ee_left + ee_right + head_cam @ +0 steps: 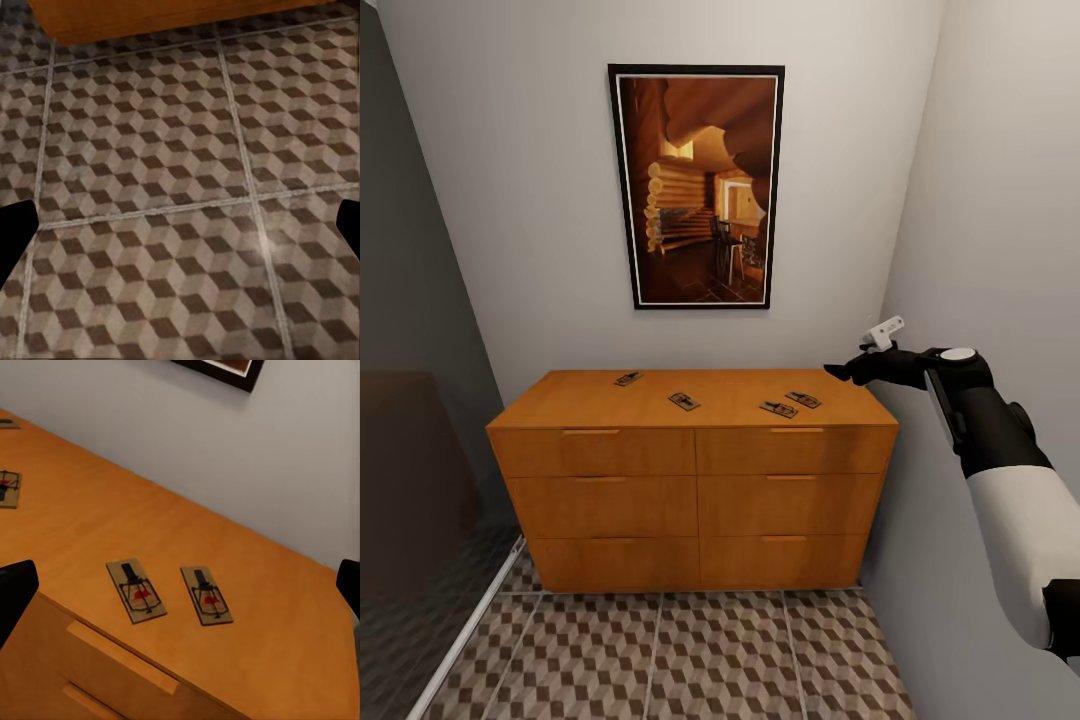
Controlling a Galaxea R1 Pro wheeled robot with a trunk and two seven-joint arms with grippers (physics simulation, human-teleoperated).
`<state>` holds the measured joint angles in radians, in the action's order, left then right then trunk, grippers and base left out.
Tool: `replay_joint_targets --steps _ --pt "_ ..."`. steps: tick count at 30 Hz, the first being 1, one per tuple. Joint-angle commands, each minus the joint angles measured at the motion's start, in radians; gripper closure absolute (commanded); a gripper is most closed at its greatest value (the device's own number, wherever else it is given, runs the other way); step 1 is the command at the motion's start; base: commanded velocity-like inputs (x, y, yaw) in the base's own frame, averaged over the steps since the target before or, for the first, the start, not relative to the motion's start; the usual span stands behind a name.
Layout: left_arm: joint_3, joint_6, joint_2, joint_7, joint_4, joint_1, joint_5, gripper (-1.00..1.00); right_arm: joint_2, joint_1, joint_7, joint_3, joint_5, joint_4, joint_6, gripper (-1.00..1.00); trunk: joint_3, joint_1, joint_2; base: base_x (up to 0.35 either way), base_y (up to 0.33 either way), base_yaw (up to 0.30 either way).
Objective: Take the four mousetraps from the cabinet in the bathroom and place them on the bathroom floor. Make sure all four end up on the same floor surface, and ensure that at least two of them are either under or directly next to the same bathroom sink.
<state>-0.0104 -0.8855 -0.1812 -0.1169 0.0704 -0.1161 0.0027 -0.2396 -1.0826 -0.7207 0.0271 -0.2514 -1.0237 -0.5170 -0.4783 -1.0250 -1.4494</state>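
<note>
The cabinet (695, 480) stands against the back wall in the middle of the head view, under a framed picture (696, 186). All four mousetraps lie flat on its top, well apart from the bathroom floor (690, 655) at the bottom of the frame: one (628, 379) toward the upper left of the top, one (683, 401) near the centre, and a pair (779, 409) (803, 400) just beside each other at the right.

The right gripper (842, 372) hovers at the frame's right, above the cabinet's right end; its fingertips merge into one dark shape there (too small to separate). In the right wrist view its dark fingers (15, 596) sit at opposite edges, spread wide and empty, with the pair of traps (136, 590) (206, 595) between them.

The left gripper's fingers (13, 232) are likewise cut off at the edges, parted, over bare tiles (180, 217).
</note>
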Motion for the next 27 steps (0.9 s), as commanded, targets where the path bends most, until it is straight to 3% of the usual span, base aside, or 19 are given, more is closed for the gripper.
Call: replay_joint_targets --steps 1,4,6,14,22,27 --pt "0.000 -0.040 -0.003 -0.002 0.004 0.017 0.001 -1.00 -0.001 -0.001 -0.006 0.001 -0.009 -0.001 -0.002 -1.00 -0.001 0.000 -0.001 0.000 0.000 0.000" --pt "0.000 -0.139 -0.012 0.001 0.006 0.075 0.002 -1.00 -0.002 -0.001 -0.006 0.001 -0.009 -0.001 -0.002 -1.00 -0.001 0.000 -0.001 0.000 0.000 0.000" --pt "0.000 -0.162 -0.016 0.002 0.006 0.099 0.002 -1.00 -0.002 -0.001 -0.006 0.001 -0.009 -0.001 -0.002 -1.00 -0.001 0.000 -0.001 0.000 0.000 0.000" --pt "0.000 -0.162 -0.023 0.003 0.006 0.140 0.002 -1.00 -0.001 -0.001 -0.006 0.000 -0.009 -0.001 -0.001 -1.00 -0.001 0.000 -0.001 0.000 0.000 0.000" --pt "0.000 -0.162 -0.022 0.004 0.006 0.145 0.002 -1.00 -0.001 -0.001 -0.006 0.000 -0.008 -0.001 -0.001 -1.00 -0.001 0.000 -0.001 0.011 0.000 0.000" --pt "0.001 -0.162 -0.022 0.005 0.005 0.145 0.002 -1.00 -0.001 0.000 -0.006 0.001 -0.008 -0.001 -0.001 -1.00 -0.001 0.000 -0.001 0.204 0.000 0.000"
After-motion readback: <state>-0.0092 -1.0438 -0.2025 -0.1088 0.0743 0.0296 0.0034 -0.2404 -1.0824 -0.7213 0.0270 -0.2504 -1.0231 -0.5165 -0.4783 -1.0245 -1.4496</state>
